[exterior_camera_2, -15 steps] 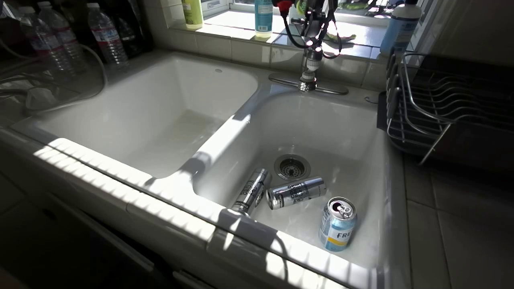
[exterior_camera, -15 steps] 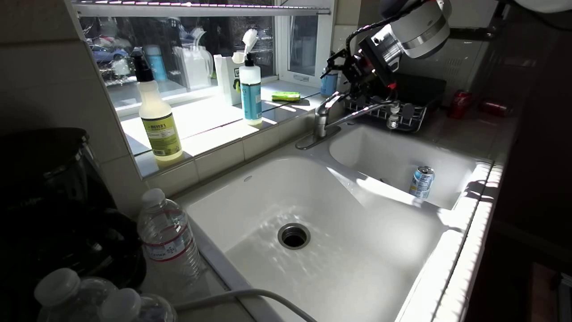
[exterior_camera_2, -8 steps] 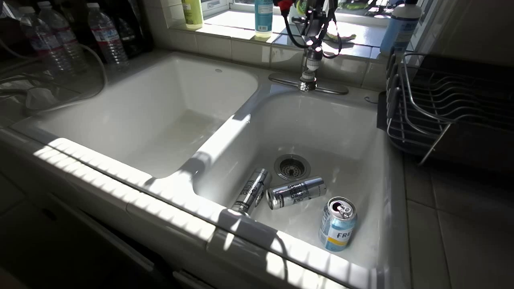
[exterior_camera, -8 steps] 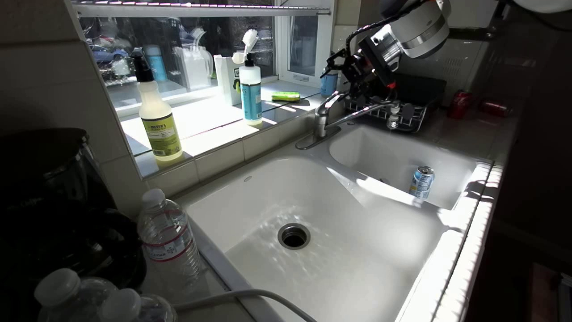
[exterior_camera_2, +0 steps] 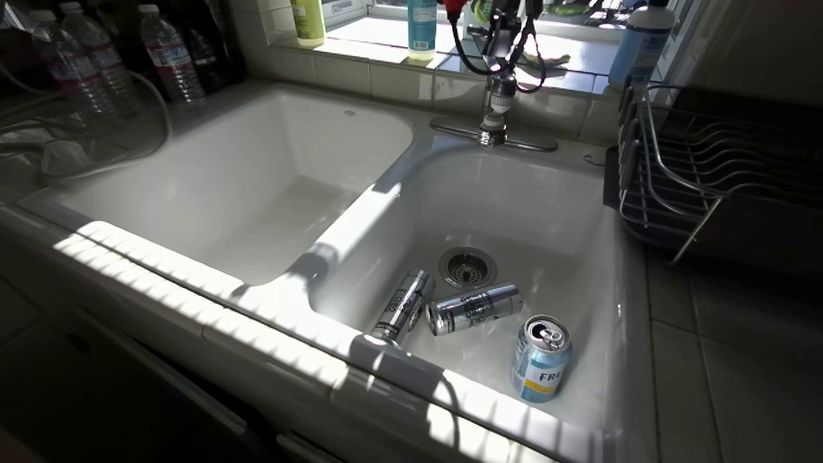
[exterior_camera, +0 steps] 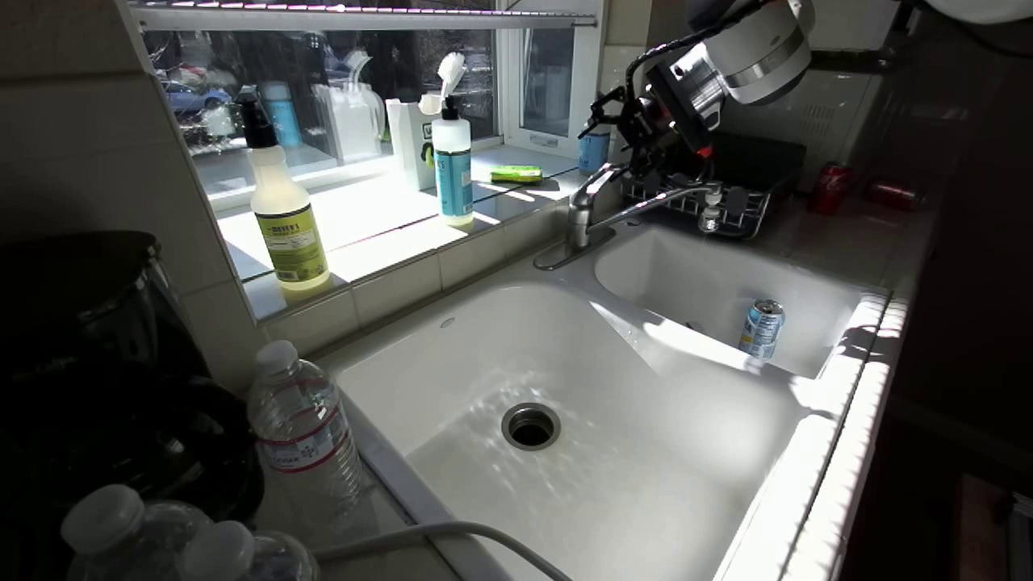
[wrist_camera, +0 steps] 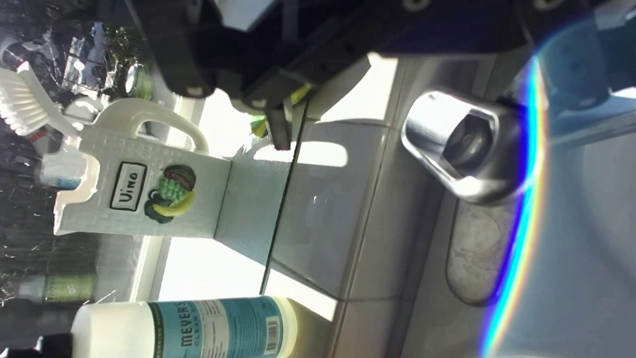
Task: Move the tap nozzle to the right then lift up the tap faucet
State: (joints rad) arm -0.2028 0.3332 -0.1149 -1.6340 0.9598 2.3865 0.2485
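Tap nozzle (exterior_camera: pixel 647 206) juts over the sink (exterior_camera: pixel 646 452) beside a sunlit windowsill (exterior_camera: pixel 371 234), tool (wrist_camera: pixel 434 123) gaping.

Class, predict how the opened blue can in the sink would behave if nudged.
The blue can is probably light: its top is open, though its contents are hidden. Standing upright, it might tip; being round, it could then roll.

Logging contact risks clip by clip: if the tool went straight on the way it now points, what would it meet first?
Probably the chrome tap lever: the wrist view shows its end ahead of the open tool. The remaining gap is hard to judge.
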